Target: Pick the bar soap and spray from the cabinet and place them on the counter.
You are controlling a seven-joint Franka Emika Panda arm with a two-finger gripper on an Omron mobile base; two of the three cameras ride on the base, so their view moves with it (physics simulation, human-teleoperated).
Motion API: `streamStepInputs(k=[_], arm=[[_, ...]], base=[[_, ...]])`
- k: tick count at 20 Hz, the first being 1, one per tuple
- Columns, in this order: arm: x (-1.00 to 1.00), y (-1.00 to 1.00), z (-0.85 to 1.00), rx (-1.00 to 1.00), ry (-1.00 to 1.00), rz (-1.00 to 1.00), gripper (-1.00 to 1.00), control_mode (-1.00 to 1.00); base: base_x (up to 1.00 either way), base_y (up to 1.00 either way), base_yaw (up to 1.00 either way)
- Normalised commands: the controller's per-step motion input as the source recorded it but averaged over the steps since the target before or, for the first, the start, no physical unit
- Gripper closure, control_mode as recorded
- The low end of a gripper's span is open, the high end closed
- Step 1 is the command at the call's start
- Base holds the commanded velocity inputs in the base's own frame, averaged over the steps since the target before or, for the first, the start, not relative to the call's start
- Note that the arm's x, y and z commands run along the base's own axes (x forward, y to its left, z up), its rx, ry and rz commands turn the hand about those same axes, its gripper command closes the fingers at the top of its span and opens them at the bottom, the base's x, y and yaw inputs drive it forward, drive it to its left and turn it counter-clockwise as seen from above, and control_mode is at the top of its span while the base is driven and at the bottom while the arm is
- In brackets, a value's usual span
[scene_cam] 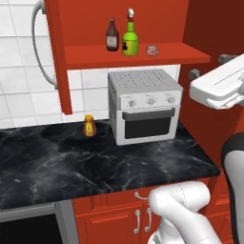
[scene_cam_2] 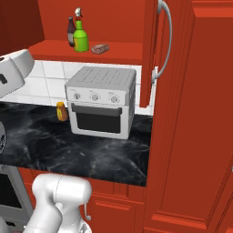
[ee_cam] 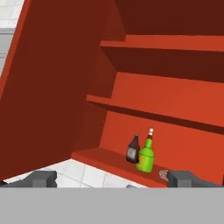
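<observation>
In the hand view the right fingertip (ee_cam: 189, 178) hides part of the bar soap (ee_cam: 163, 175), too small to make out.

White square wall tiles (scene_cam: 19, 62) backed a boxy grey toaster oven (scene_cam: 145, 106), while red lower cupboards with short silver handles (scene_cam: 114, 221) stood beneath.

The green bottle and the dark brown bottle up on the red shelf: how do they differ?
The green bottle is taller than the dark brown bottle. The green one carries a yellow label and a white-and-red trigger nozzle; the brown one has a pale label and a plain narrow neck. From the left base view the green one stands right of the brown one, nearer the bar soap. Both stand upright, close together, on the cabinet's lowest shelf.
</observation>
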Motion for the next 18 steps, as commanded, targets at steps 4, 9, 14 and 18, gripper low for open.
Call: streamStepInputs(k=[4,9,14,18], arm=[[0.0,-0.16,0.2,0.02,-0.09,-0.09,-1.0,-1.0],[0.04,-0.29,0.22,0.08,0.0,-0.04,-1.0,-1.0],[0.16,-0.15,0.19,0.04,0.08,-0.01,-1.0,-1.0],[0.28,-0.06,0.1,0.0,0.16,0.0,-1.0,-1.0]], base=[[0.0,0.0,0.0],[0.0,0.0,0.0],[0.0,0.0,0.0],[0.0,0.0,0.0]])
